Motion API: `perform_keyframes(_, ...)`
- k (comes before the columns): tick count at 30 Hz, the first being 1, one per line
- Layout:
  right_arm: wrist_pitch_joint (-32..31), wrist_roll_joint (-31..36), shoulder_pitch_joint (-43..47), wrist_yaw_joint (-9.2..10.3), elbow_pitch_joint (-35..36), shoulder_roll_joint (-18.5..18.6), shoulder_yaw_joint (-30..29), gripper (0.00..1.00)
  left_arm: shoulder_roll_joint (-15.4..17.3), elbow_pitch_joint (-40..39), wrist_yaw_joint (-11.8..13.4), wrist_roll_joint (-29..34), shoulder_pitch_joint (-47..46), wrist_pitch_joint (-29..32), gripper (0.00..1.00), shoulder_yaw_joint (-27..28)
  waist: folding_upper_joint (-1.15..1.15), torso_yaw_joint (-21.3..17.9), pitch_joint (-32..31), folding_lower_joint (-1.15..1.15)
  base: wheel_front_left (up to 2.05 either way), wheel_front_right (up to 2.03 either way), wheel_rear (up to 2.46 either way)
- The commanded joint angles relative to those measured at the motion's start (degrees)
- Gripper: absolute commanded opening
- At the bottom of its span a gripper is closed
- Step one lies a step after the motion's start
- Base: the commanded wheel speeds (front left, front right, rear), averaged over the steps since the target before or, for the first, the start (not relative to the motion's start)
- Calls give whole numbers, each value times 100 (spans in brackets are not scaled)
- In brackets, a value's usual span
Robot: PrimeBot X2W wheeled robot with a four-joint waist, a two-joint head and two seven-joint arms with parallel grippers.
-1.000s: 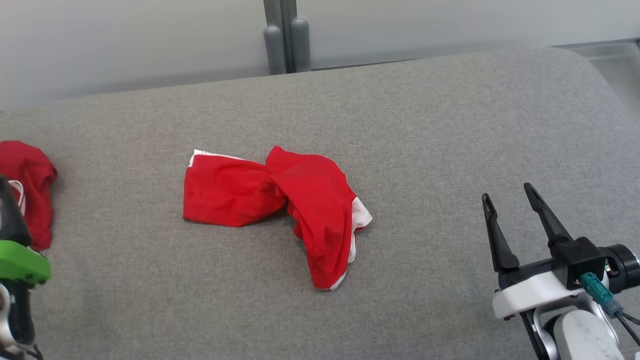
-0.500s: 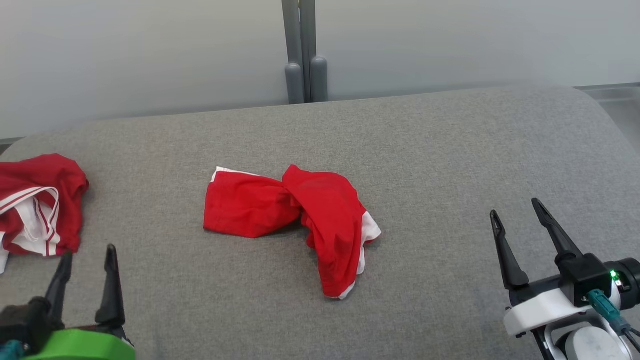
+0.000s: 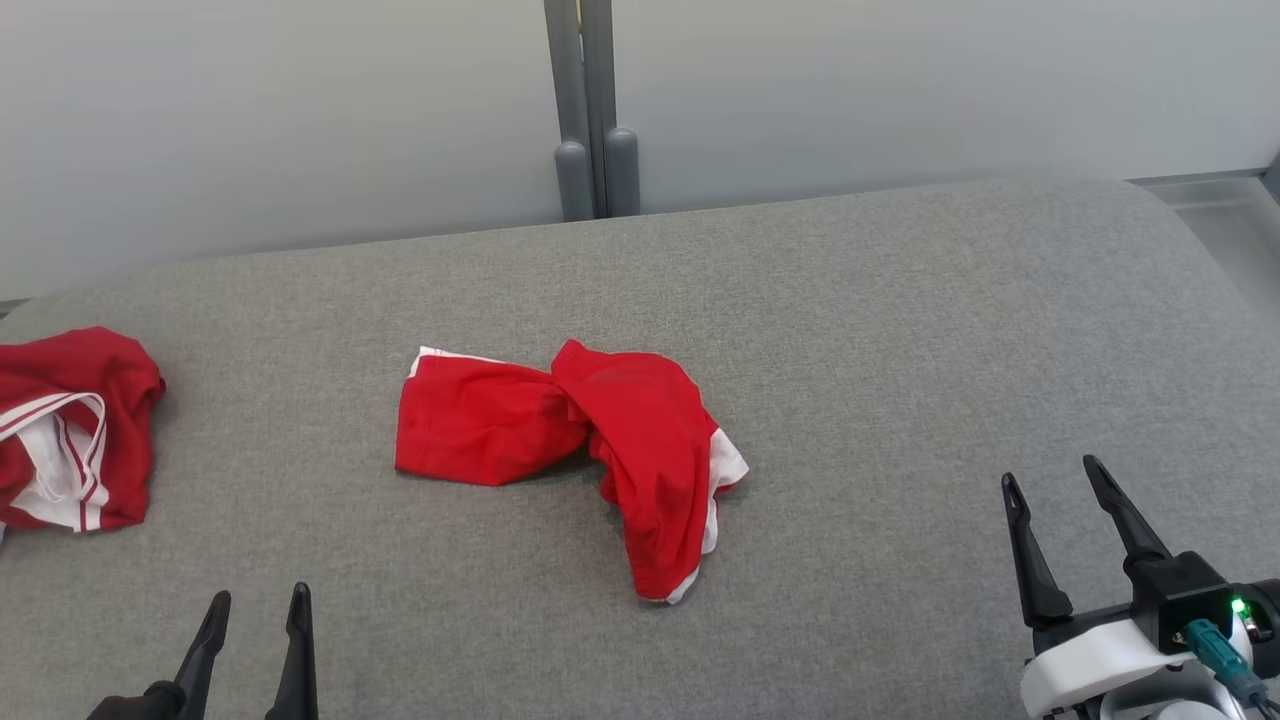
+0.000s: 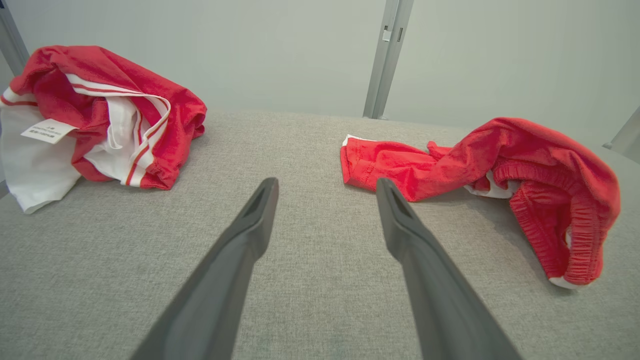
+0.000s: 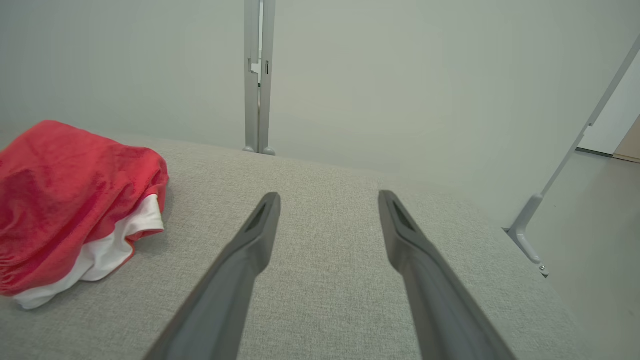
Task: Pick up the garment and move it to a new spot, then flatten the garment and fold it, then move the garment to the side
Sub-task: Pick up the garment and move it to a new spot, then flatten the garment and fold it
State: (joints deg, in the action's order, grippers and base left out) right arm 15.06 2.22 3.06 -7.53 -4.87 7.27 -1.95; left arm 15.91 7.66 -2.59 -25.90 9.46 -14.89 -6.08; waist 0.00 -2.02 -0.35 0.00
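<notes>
The garment (image 3: 600, 440) is a crumpled pair of red shorts with white trim, lying in the middle of the grey padded surface (image 3: 900, 330). My left gripper (image 3: 260, 595) stands open at the lower left, well short of the garment, nothing between its fingers. In the left wrist view the garment (image 4: 475, 160) lies ahead and to the right of that gripper (image 4: 326, 182). My right gripper (image 3: 1050, 472) is open at the lower right, far from the cloth. The right wrist view has the garment (image 5: 65, 200) to the left of this gripper (image 5: 328, 195).
Another red and white garment (image 3: 70, 440) lies bunched at the surface's left edge, its label showing (image 4: 100, 115). A grey post (image 3: 590, 110) stands behind the far edge against a pale wall. The surface rounds off at the right, with floor (image 5: 590, 260) beyond.
The head camera has tilted and shifted. My left gripper has swung from the left edge by the other garment to the lower left, fingers up. The garment lies as before.
</notes>
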Motion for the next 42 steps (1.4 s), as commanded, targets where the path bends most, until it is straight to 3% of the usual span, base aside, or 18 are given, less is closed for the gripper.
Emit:
perform_keyframes(1, 18, 15, 74, 8, -28, -53, -56, 100, -67, -74, -91, 136, 103, -34, 100, 114, 0, -18, 4, 0, 0, 0, 0)
perform_keyframes(17, 18, 30, 16, 8, -220, -255, -107, 100, -521, -100, -435, 675, 208, -33, 100, 637, 0, -173, 3, 0, 0, 0, 0)
perform_keyframes(42, 18, 33, -16, 8, -246, -224, -114, 100, -712, -35, -496, 804, 256, -33, 100, 688, 0, -192, -4, 0, 0, 0, 0)
